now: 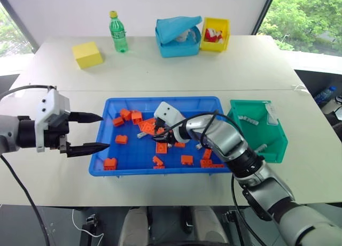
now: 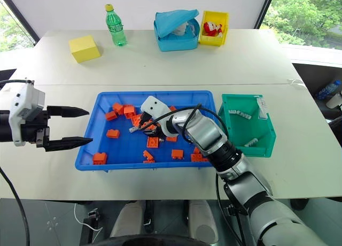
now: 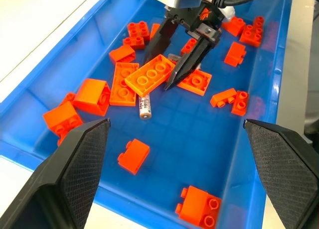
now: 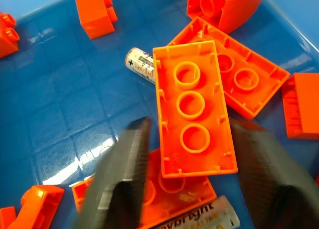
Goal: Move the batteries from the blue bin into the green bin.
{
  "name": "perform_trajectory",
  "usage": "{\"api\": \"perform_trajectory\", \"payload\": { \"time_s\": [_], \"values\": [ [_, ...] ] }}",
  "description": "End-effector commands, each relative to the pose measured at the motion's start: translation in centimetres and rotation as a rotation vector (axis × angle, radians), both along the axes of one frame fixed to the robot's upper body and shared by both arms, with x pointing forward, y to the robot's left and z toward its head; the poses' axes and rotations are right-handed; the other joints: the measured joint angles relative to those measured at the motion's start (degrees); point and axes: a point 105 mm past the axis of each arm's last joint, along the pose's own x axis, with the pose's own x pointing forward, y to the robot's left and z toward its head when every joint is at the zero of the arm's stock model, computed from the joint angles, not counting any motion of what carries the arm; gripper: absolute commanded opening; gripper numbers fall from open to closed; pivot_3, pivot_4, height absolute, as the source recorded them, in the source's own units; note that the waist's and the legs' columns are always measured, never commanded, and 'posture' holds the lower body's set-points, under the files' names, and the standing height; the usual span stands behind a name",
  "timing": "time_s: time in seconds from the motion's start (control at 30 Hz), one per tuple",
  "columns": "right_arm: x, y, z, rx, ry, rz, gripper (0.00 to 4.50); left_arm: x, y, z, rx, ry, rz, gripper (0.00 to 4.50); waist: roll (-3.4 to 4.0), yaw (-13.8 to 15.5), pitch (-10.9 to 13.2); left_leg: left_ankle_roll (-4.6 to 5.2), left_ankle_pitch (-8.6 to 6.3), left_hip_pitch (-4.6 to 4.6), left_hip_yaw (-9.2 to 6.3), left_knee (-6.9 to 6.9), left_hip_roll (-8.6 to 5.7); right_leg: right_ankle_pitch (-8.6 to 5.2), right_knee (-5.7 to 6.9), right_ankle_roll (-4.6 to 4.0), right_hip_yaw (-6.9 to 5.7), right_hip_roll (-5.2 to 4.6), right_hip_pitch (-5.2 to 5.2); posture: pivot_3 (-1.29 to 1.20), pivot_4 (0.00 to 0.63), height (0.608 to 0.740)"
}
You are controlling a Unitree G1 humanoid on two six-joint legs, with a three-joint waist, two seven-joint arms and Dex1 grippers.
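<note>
Battery (image 4: 140, 64) just beyond right end effector (image 4: 187, 154)

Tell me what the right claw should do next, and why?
Probably open and let go of the upturned brick. The right gripper straddles it, while one battery lies half hidden beneath and another sits under the fingers.

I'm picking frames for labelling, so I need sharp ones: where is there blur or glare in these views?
Right wrist view: the right gripper's black fingers are smeared by blur, white glare patches lie on the large shallow blue plastic bin's floor, while the long orange toy brick is crisp. Left wrist view: sharp, soft sheen only. Head views: even daylight, bright windows at the corners.
</note>
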Motion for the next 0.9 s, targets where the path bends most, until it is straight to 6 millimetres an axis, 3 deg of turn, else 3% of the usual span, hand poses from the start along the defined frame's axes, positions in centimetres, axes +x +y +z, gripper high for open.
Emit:
{"api": "perform_trajectory", "payload": {
  "time_s": [0.03,0.17,0.33,0.47,0.63,0.83,0.87,0.9],
  "values": [
    [0.0,0.3,1.2,0.035,-0.031,0.016,1.2,0.0,-0.1,0.6,0.006,-0.036,-0.013,4.5,0.0,0.0,0.0,0.0,0.0,0.0,0.0,0.0,0.0,0.0,0.0,0.0,0.0,0.0,0.0,0.0,0.15,0.736],
    [0.0,0.6,2.6,0.054,-0.063,0.043,1.2,0.0,0.0,0.6,0.007,-0.038,-0.01,4.5,0.0,0.0,0.0,0.0,0.0,0.0,0.0,0.0,0.0,0.0,0.0,0.0,0.0,0.0,0.0,0.0,0.15,0.736],
    [-1.8,3.6,5.6,0.136,-0.114,0.219,1.2,0.1,0.1,0.6,0.003,-0.033,-0.01,4.5,0.0,-0.12,0.0,0.0,0.0,0.0,0.0,-0.01,0.01,0.0,0.0,0.0,0.0,0.01,-0.02,0.0,0.15,0.736],
    [-3.6,6.8,4.4,0.089,-0.093,0.384,1.2,0.1,-0.2,0.5,0.004,-0.028,-0.02,4.5,0.0,-0.18,0.0,0.0,0.0,0.0,-0.02,-0.05,0.03,0.0,0.01,0.0,-0.01,0.05,-0.05,0.0,0.15,0.736],
    [-6.3,8.6,2.6,0.05,-0.016,0.552,1.2,0.1,-0.3,0.5,0.005,-0.028,-0.025,4.5,-0.04,0.27,-0.01,0.0,0.0,-0.03,-0.02,-0.03,0.01,0.0,-0.02,0.0,-0.07,-0.03,-0.01,0.0,0.15,0.736],
    [-7.0,9.5,2.1,0.023,-0.03,0.619,4.13,-0.1,-0.2,0.5,0.01,-0.029,-0.017,4.5,-0.07,0.07,-0.02,0.0,0.0,-0.14,-0.06,0.14,0.02,0.0,-0.01,0.0,-0.1,-0.03,-0.02,0.0,0.15,0.736],
    [-7.0,9.5,2.3,0.02,-0.04,0.627,4.42,-0.1,-0.2,0.5,0.01,-0.028,-0.017,4.5,-0.07,0.05,-0.02,0.0,0.0,-0.14,-0.07,0.14,0.02,0.0,-0.01,0.0,-0.11,-0.03,-0.03,0.0,0.15,0.736],
    [-6.8,9.4,2.6,0.019,-0.047,0.633,4.42,-0.1,-0.1,0.5,0.011,-0.028,-0.016,4.5,-0.07,-0.01,-0.02,0.0,0.0,-0.14,-0.07,0.14,0.02,0.0,0.0,0.0,-0.12,-0.02,-0.03,0.0,0.15,0.736]
  ]
}}
